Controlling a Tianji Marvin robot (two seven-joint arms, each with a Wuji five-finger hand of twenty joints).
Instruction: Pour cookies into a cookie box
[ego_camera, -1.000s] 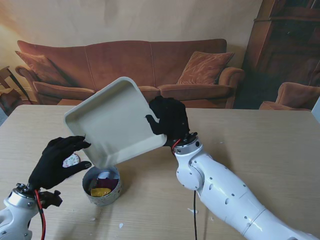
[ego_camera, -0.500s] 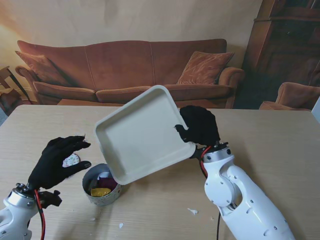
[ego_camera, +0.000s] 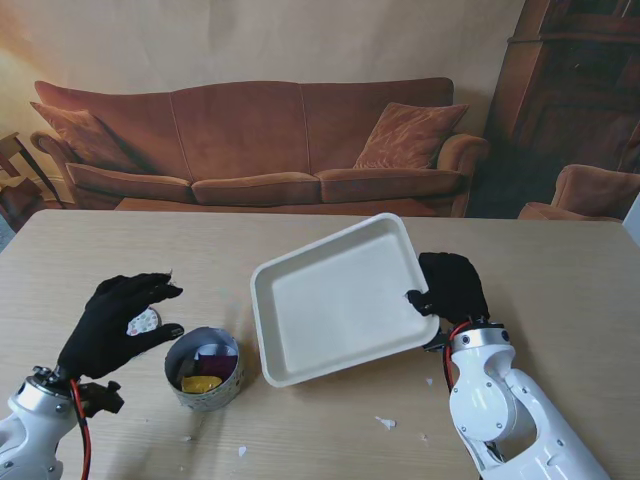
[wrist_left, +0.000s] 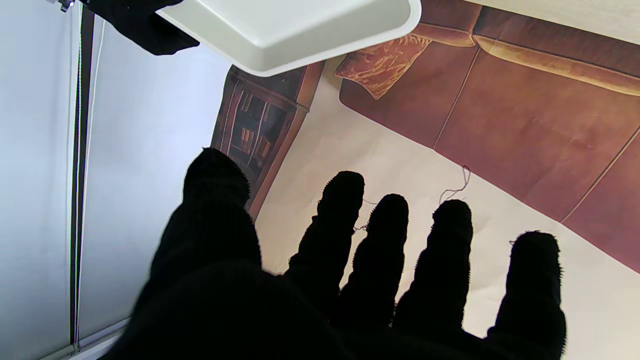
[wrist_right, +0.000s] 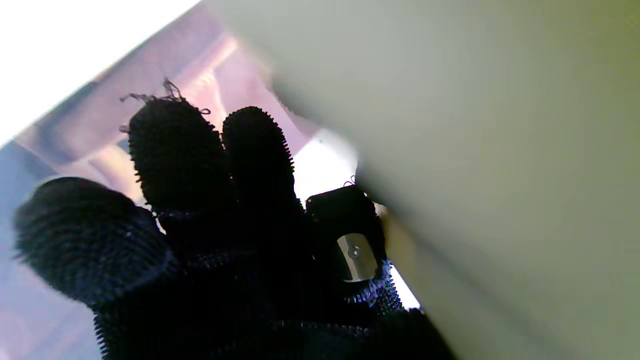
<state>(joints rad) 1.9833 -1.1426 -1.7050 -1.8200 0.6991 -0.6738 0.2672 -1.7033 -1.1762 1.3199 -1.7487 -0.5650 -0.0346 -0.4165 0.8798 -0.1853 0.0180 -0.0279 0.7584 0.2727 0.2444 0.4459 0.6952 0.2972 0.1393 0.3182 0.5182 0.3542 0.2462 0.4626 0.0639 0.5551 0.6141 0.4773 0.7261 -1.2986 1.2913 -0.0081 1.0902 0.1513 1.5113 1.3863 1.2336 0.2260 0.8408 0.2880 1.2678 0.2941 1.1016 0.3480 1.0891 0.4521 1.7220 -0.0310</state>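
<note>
The white square tray (ego_camera: 335, 305) looks empty and hangs slightly tilted well above the table, to the right of the cookie box. My right hand (ego_camera: 452, 288) is shut on its right rim, thumb over the edge. The left wrist view shows the tray (wrist_left: 300, 25) and right hand (wrist_left: 142, 27) from the side; the right wrist view is filled by the tray's blurred surface (wrist_right: 500, 150) beside my right hand (wrist_right: 225, 230). The cookie box (ego_camera: 203, 371) is a round open tin holding wrapped cookies. My left hand (ego_camera: 115, 322) hovers open just left of it, fingers (wrist_left: 390, 240) spread, holding nothing.
A small round patterned thing (ego_camera: 143, 321) lies on the table under my left hand's fingers. White crumbs (ego_camera: 385, 423) dot the table near me. A brown sofa (ego_camera: 260, 140) stands beyond the table's far edge.
My right hand has carried the tray from its steep tilt over the cookie box rightwards and down, levelling it. The left hand and the box have stayed put.
</note>
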